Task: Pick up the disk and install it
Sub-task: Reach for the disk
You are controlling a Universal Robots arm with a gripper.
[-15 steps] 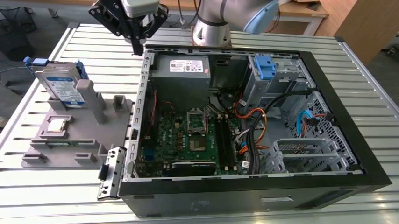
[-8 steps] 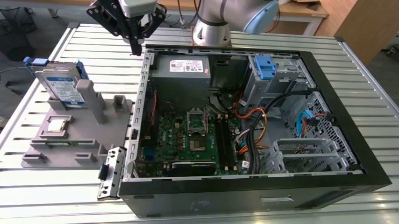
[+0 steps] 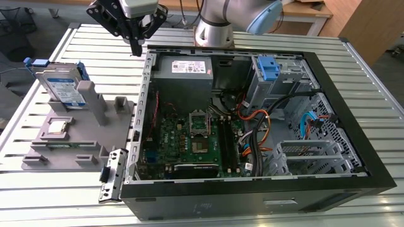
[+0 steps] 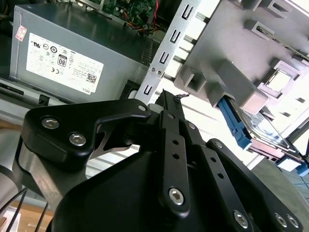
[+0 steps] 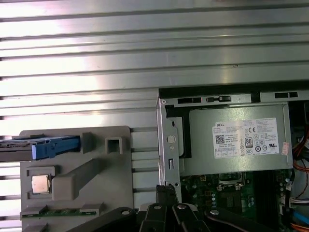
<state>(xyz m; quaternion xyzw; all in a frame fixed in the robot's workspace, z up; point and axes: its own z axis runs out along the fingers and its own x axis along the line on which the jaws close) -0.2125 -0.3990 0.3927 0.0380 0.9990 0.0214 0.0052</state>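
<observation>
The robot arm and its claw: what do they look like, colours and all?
The arm is made of smooth, rounded silver-grey segments, with a pale blue cap on one joint. The gripper is matte black. It is built from flat, jointed link bars that taper to slim fingers, pinned with shiny silver bolts that are seen close up in the second wrist view.

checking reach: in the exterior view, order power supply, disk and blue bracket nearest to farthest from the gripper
1. power supply, inside the case, beside the gripper
2. disk, upright, exterior view's left
3. blue bracket, inside the case, exterior view's right
</observation>
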